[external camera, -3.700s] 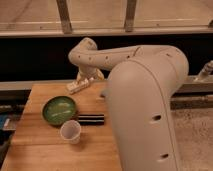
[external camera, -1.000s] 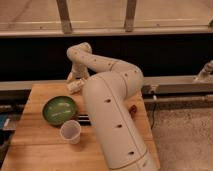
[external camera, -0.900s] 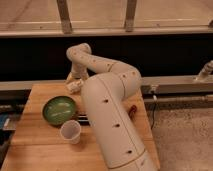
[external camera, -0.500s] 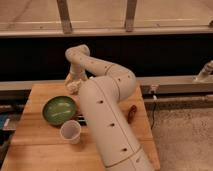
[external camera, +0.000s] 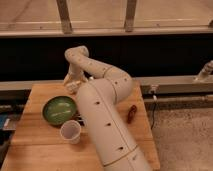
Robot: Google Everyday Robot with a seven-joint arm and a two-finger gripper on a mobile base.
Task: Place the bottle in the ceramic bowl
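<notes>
The ceramic bowl (external camera: pixel 59 110) sits on the table (external camera: pixel 30 145), toward its left side. The cup (external camera: pixel 70 131) stands just in front of the bowl, slightly right. The gripper (external camera: pixel 73 86) hangs behind the bowl. The arm (external camera: pixel 102 115) passes right of the bowl, and the stick (external camera: pixel 131 113) lies beyond it.

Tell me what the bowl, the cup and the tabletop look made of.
Green bowl: likely glazed ceramic; glossy, pale streaks inside. White cup: probably paper; matte, thin wall. Table: wood, warm brown with plank lines. The gripper sits over the table's far edge, behind the bowl.
</notes>
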